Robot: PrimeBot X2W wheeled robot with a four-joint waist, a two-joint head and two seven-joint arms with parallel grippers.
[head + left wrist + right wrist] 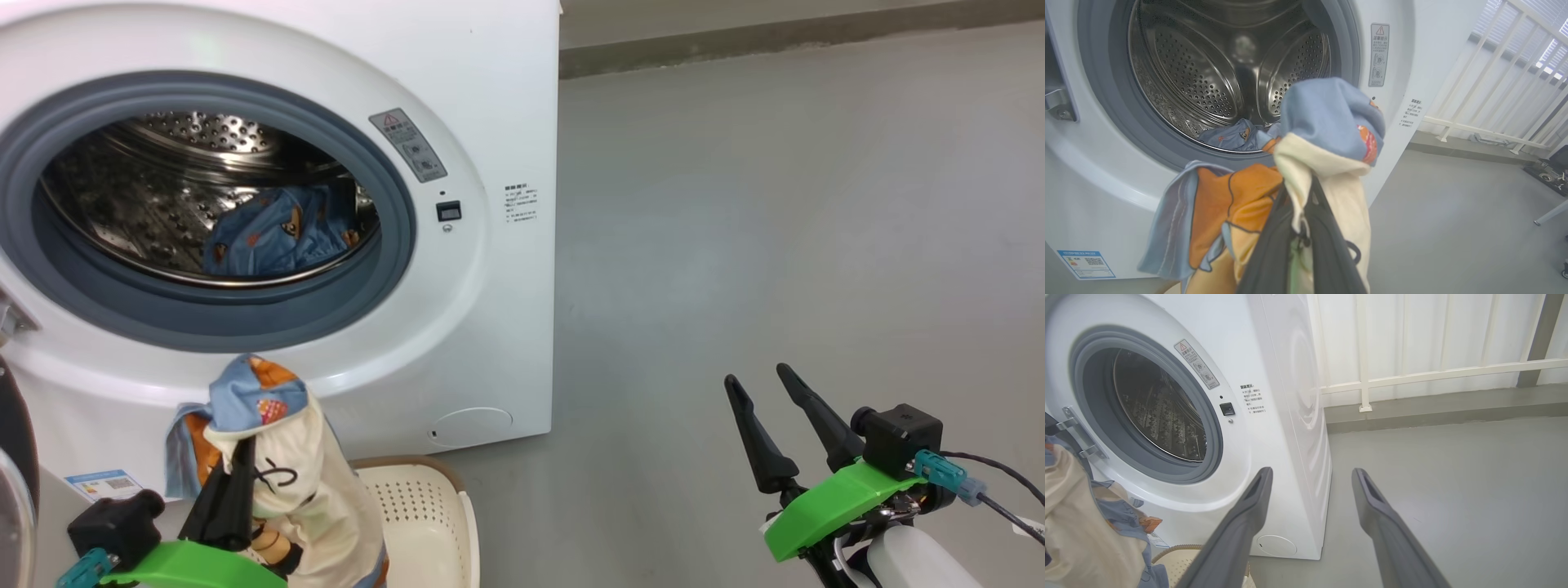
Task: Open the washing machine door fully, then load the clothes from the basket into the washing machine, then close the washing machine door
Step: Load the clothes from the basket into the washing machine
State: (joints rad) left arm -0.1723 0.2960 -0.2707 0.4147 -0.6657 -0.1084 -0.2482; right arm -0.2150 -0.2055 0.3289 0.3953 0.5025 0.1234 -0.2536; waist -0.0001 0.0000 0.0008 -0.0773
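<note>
Clothes [1327, 118] clamped between left jaws, draping over tips, before washing machine [1086, 183]

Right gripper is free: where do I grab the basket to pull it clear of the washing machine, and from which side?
Probably the right-hand rim of the basket, pinched from above with one finger inside the wall and one outside. It stands upright and open-topped, that rim faces the open right gripper, and the left gripper holding the clothes hangs over its left side.

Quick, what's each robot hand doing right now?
Left gripper: shut on the clothes.
Right gripper: open, holding nothing.
</note>
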